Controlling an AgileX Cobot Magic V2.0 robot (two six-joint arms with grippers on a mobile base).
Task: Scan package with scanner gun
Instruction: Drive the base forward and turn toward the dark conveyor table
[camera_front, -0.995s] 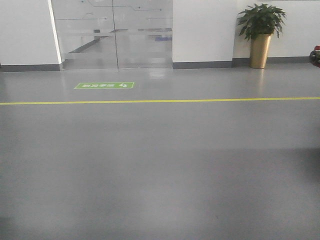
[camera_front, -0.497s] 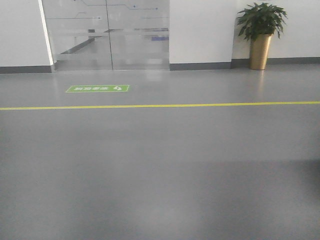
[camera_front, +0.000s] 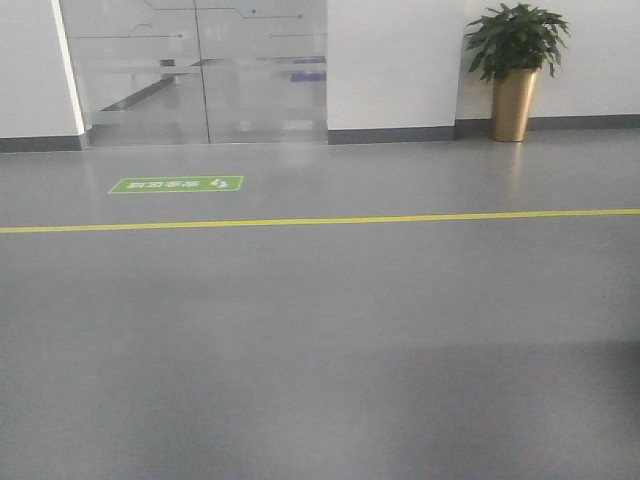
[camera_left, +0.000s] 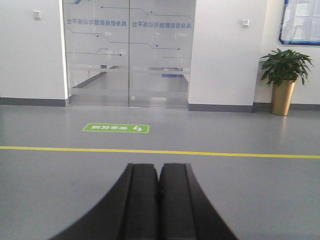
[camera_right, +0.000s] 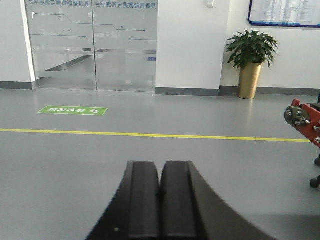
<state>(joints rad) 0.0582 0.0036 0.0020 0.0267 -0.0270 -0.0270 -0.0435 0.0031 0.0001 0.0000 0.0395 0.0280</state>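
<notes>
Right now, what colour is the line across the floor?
The line is yellow, clearest in the exterior front-facing view.

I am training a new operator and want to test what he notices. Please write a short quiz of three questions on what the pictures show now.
1. True or false: the left gripper and the right gripper are both shut and hold nothing.
2. What stands to the right of the glass door in the front view? A: a plant in a gold pot. B: a stack of boxes. C: a chair.
3. What colour is the long line that runs across the front view?

Key: 1 true; 2 A; 3 yellow.
</notes>
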